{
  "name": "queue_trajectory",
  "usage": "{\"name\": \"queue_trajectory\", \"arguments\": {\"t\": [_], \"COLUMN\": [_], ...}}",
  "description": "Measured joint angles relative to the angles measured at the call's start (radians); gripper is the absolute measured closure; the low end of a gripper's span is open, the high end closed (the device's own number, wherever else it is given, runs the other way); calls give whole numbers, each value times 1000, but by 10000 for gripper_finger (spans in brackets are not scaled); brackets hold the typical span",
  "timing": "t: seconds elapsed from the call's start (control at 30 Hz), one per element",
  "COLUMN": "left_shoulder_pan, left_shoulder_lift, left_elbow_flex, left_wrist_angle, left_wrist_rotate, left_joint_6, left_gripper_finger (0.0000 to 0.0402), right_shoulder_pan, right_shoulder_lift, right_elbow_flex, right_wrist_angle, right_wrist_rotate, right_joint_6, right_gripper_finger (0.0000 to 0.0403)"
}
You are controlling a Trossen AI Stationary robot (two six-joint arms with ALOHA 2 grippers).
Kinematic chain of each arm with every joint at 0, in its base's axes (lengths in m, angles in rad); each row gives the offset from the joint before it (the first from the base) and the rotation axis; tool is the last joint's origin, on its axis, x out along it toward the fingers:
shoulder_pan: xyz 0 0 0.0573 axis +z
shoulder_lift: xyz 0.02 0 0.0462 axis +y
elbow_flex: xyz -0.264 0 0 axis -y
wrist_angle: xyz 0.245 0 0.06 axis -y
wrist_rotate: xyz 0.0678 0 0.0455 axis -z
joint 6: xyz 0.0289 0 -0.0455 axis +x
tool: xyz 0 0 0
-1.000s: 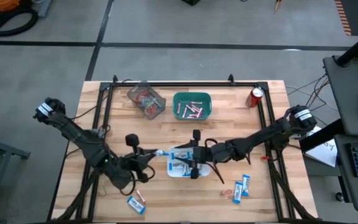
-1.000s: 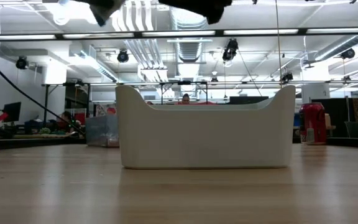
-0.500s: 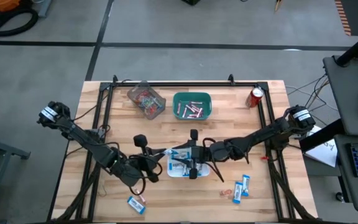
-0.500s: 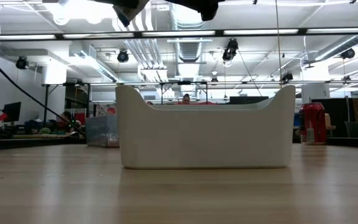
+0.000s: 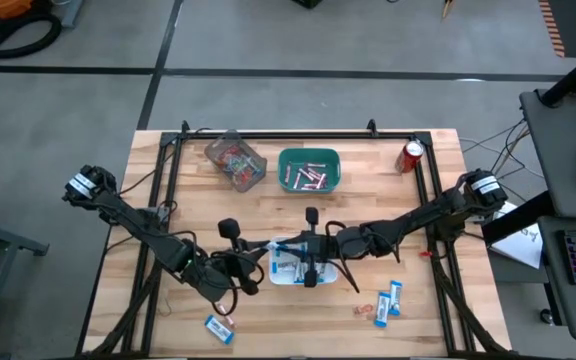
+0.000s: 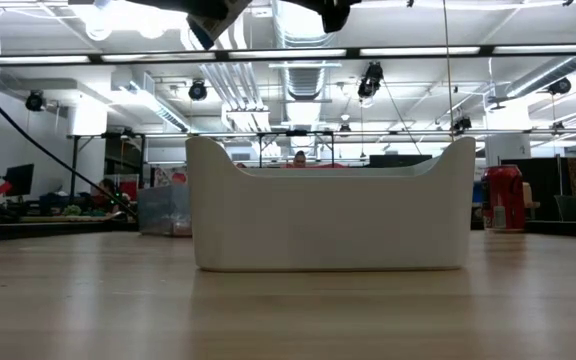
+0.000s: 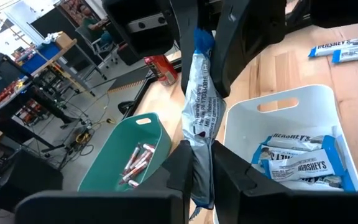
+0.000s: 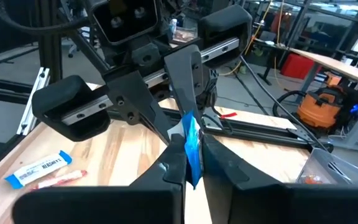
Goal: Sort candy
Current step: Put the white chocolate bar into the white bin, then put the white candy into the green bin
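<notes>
Left pincer (image 7: 199, 171): clamped on one end of a blue-and-white packet (image 7: 199, 118), beside the white bin's (image 5: 325, 279) left rim.
Right pincer (image 8: 190, 160): closed on the other, blue end of the same packet; both arms meet over that bin's left edge.
White bin: mid-counter, with blue-and-white Hershey's packets (image 7: 298, 167) lying inside.
Green bin (image 5: 309, 153): toward the counter's far edge, holding slim pinkish-white sticks (image 5: 305, 178).
Clear container (image 5: 236, 160): left of the green bin, tilted, with red-orange pieces inside.
Red soda can (image 5: 410, 156): upright near the far right corner.
Loose candy, right (image 5: 388, 302): two blue-and-white packets and pinkish pieces on the counter (image 5: 368, 200), on the near side of the right arm.
Loose candy, left (image 5: 219, 327): one packet beside a pinkish stick near the front edge.
In the way: seen from counter height, the white bin's wall hides its contents.
</notes>
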Motion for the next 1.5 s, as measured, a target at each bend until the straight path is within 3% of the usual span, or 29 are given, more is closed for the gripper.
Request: {"name": "queue_trajectory", "arguments": {"t": [0.27, 0.53, 0.63, 1.0, 1.23, 1.5], "left_shoulder_pan": [0, -2, -6, -10, -12, -12], "left_shoulder_lift": [-8, -25, -32, -36, -36, -36], "left_elbow_flex": [0, 0, 1, 1, 1, 1], "left_wrist_angle": [-8, -53, -96, -267, -303, -432], "left_wrist_rotate": [4, 73, 122, 158, 397, 735], "left_joint_6": [-3, -4, -7, -165, -181, -304], "left_gripper_finger": [319, 272, 269, 272, 272, 272], "right_shoulder_pan": [0, 0, 0, 0, 0, 0], "right_shoulder_lift": [-43, -47, -35, -34, -34, -34], "right_elbow_flex": [14, 183, 224, 207, 207, 207], "right_wrist_angle": [-119, -722, -895, -936, -936, -938], "right_wrist_rotate": [0, -4, -58, -102, -101, -101], "right_joint_6": [70, 214, 270, 355, 331, 307], "right_gripper_finger": [383, 384, 380, 286, 219, 200]}}
